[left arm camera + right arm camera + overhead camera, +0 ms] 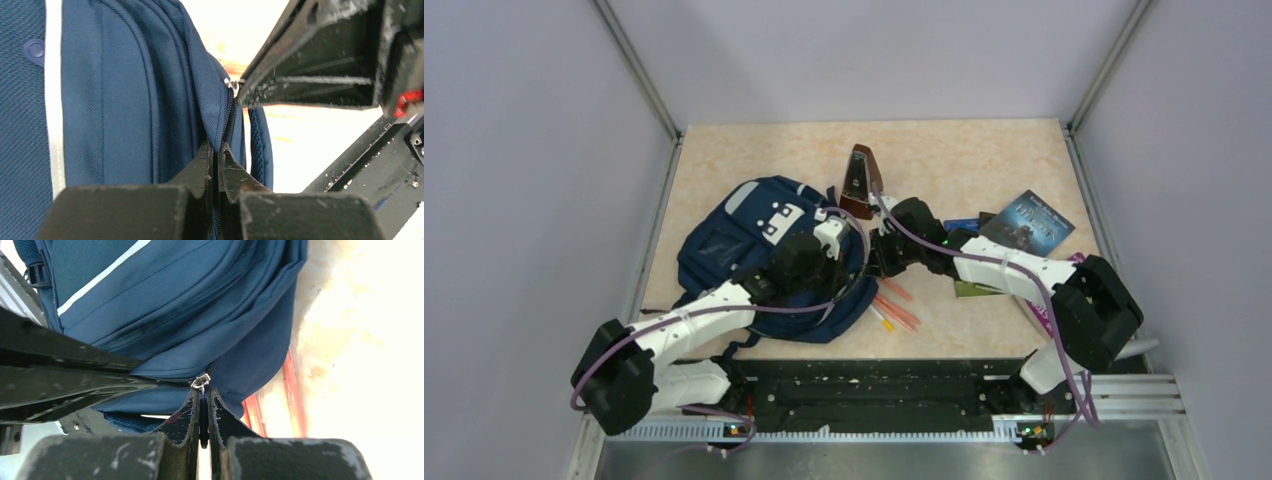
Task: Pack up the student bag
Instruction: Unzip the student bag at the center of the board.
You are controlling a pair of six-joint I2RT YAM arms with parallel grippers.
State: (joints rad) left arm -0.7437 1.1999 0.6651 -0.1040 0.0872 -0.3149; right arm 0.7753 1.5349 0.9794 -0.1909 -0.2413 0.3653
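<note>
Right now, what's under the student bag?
Orange pens lie at the right edge of the student bag, their ends hidden behind its fabric. Anything else beneath is covered.

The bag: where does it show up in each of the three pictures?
Top view: the bag lies left of centre on the table.
Left wrist: it fills the left half, and the left pincer pinches its edge.
Right wrist: it fills the upper left, and the right pincer grips its zip pull.
Shared landmark: the zip pull, seen in both wrist views.
</note>
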